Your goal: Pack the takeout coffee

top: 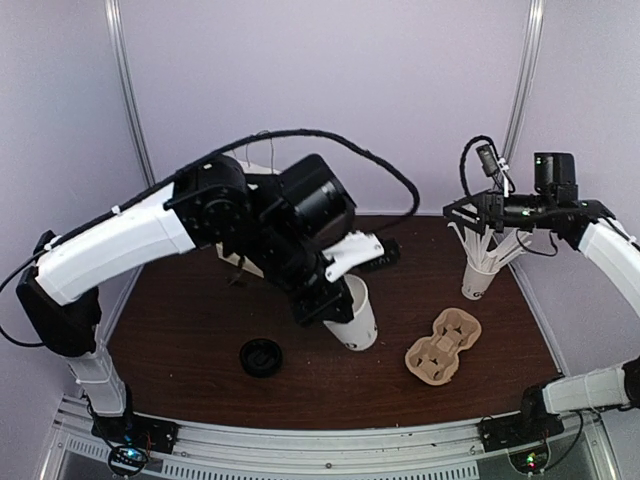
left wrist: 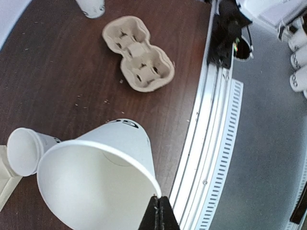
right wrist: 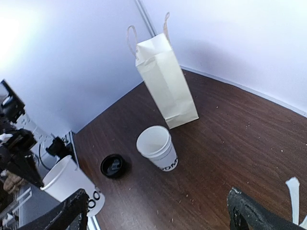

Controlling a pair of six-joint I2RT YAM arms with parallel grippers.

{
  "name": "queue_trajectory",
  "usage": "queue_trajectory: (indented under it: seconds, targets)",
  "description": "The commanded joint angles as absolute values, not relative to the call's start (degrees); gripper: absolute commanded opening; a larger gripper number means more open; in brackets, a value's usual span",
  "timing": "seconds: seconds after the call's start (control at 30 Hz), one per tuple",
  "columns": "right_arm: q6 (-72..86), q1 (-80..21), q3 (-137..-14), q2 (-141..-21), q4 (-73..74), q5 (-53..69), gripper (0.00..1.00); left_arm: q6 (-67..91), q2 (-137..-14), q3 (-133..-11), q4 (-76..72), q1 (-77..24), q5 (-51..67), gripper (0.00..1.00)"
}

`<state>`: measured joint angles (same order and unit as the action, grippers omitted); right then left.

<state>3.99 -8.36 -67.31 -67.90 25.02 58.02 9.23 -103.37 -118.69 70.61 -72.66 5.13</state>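
Over the table (top: 180,330), my left claw (left wrist: 158,210) clamped a tilted white cup (left wrist: 96,177) by its rim; my right claw (right wrist: 157,201) stood agape.

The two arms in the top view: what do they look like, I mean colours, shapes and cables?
The left arm and the right arm both have smooth white link covers and round black joint housings. A thick black cable loops over the left arm, and a thinner cable curls above the right wrist. The left gripper and the right gripper have black fingers.
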Motion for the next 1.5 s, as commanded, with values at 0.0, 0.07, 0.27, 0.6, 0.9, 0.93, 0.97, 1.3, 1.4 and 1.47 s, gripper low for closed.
queue_trajectory:
  seconds: [0.0, 0.07, 0.27, 0.6, 0.9, 0.93, 0.97, 1.3, 1.4, 1.47]
  targets:
    - [-14.9, -6.1, -60.4, -56.3, 45.9, 64.5, 1.00, 5.4, -109.4, -116.4, 71.2, -76.1, 1.0, 0.00]
    - [-18.5, -3.4, -56.1, -52.2, 46.2, 63.5, 1.00, 5.5, -111.8, -116.3, 71.0, -76.9, -2.9, 0.00]
    - [-16.3, 6.6, -47.0, -49.7, 37.5, 68.3, 1.00, 6.1, -116.1, -114.4, 66.8, -77.5, -7.2, 0.00]
    - [-16.1, 6.6, -45.8, -50.9, 35.3, 70.0, 1.00, 5.8, -117.7, -113.5, 65.2, -77.5, -5.7, 0.17]
    - [-16.6, 6.6, -45.5, -49.6, 35.6, 69.4, 1.00, 6.7, -111.9, -120.2, 66.7, -75.4, -11.5, 0.34]
    - [-16.6, 6.6, -45.5, -49.5, 35.6, 69.3, 1.00, 8.7, -111.3, -120.6, 66.8, -73.5, -11.7, 0.34]
    - [-16.7, 6.6, -45.5, -49.5, 35.5, 69.1, 1.00, 11.3, -110.7, -120.7, 66.9, -71.2, -12.2, 0.33]
    - [-17.3, 6.5, -45.4, -49.5, 35.5, 68.0, 1.00, 34.6, -110.6, -112.9, 62.0, -47.6, -7.7, 0.29]
    - [-17.5, 6.4, -45.4, -49.7, 35.7, 68.0, 1.00, 35.5, -114.1, -114.1, 61.3, -44.6, -6.3, 0.29]
    - [-17.8, 6.4, -45.4, -49.7, 36.0, 68.0, 1.00, 35.9, -115.7, -114.8, 60.7, -43.7, -5.8, 0.29]
